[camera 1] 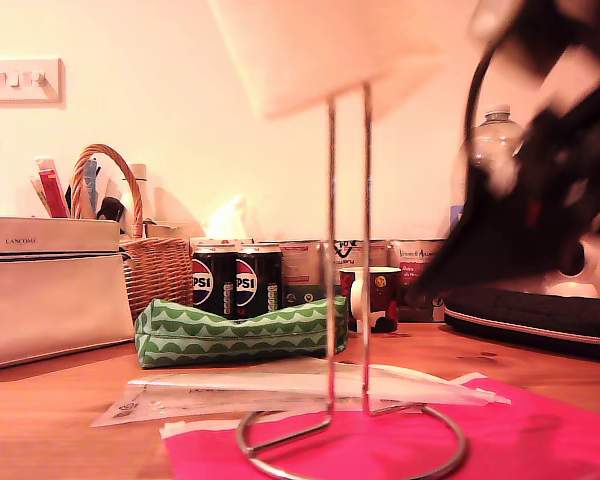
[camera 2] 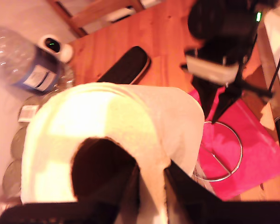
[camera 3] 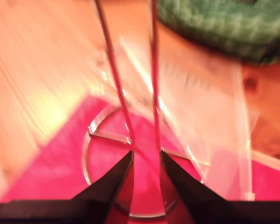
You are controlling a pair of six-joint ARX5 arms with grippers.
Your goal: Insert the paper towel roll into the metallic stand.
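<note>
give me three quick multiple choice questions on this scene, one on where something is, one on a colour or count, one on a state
1. Where is the paper towel roll?
A. lying on the table
B. held above the top of the metal stand
C. inside the wicker basket

2. What colour is the sheet under the stand's ring base?
A. pink
B. blue
C. black

3. What is my first end effector doing?
A. hanging open over nothing
B. shut on the water bottle
C. shut on the roll's wall, one finger inside the core

Answers: 1 B, the exterior view shows the roll at the top of the rods. 2 A, pink shows around the ring in all views. 3 C, the first wrist view shows paper between its fingers.
</note>
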